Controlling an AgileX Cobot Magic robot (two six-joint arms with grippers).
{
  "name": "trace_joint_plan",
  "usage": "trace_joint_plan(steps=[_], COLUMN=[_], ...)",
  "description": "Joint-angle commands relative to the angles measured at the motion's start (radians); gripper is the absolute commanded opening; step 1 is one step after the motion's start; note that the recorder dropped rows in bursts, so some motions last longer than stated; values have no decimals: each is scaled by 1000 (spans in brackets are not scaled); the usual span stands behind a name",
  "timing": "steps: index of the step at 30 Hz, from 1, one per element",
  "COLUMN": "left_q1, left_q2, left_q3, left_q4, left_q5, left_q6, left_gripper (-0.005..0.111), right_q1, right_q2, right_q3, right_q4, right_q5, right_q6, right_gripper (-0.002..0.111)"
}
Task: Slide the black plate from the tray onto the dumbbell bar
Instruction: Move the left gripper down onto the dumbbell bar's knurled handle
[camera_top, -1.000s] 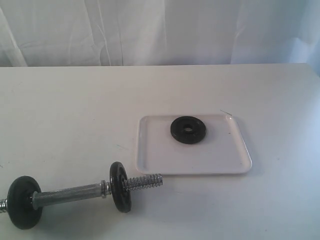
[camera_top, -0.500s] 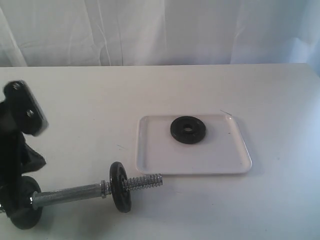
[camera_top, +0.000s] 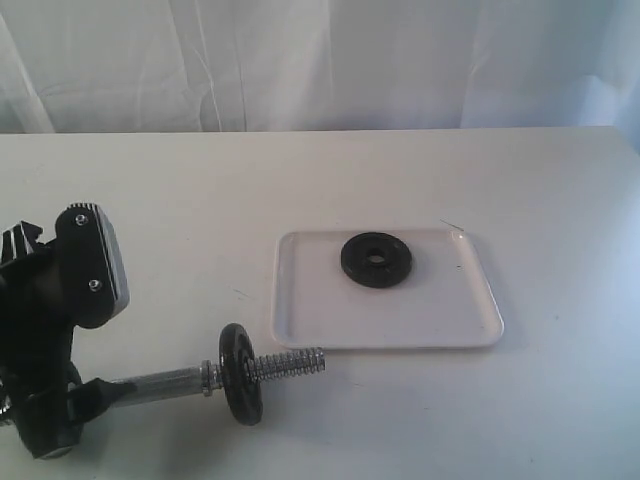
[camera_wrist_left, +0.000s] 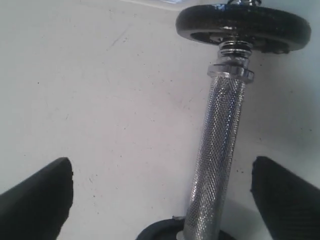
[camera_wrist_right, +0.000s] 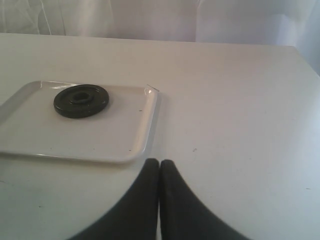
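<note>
The left pincer (camera_wrist_left: 161, 200) hangs wide open over the dumbbell bar (camera_top: 165, 380), one finger well off to each side of the rough-textured middle and neither touching it. The right pincer (camera_wrist_right: 159, 166) is closed on nothing, its fingers pressed together above the bare desk (camera_top: 300, 180), near the tray (camera_top: 400, 332). The black plate (camera_top: 376, 259) lies flat on the tray toward its far edge, untouched, well apart from the bar.

My guess is that the step in hand is steadying the bar. The bar sits nearer one finger than the other, so I would centre the left pincer first. Then I would close it on the rough middle, well back from the mounted plate (camera_top: 240, 373), so the bar cannot roll. That leaves the threaded end (camera_top: 290, 362), which points toward the tray, free to take the plate.

Some things I cannot see. The left arm covers the bar's other end from the outside camera, and the left wrist camera shows only a dark rim there. The right arm is out of the outside view altogether. How high the left fingers hang above the desk is hard to judge.
</note>
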Motion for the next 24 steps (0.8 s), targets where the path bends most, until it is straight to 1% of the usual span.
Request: trace_joint_plan(steps=[1, 4, 7, 17, 24], left_q1=[-8, -8, -10, -89, -88], left_q2=[-3, -3, 0, 113, 178], left_q3=[32, 32, 32, 32, 32], left_q4=[-13, -18, -24, -24, -16], left_q5=[-84, -83, -93, -120, -126], left_q6=[-2, -5, -56, -73, -44], left_gripper=[105, 105, 105, 105, 105], right_q1=[2, 2, 2, 2, 2], right_q2=[-5, -5, -5, -5, -5], right_q3=[2, 2, 2, 2, 2], right_q4=[2, 2, 2, 2, 2], right_q5=[-4, -4, -4, -4, -4], right_q6=[0, 0, 0, 0, 0], right_gripper=[0, 0, 0, 0, 0])
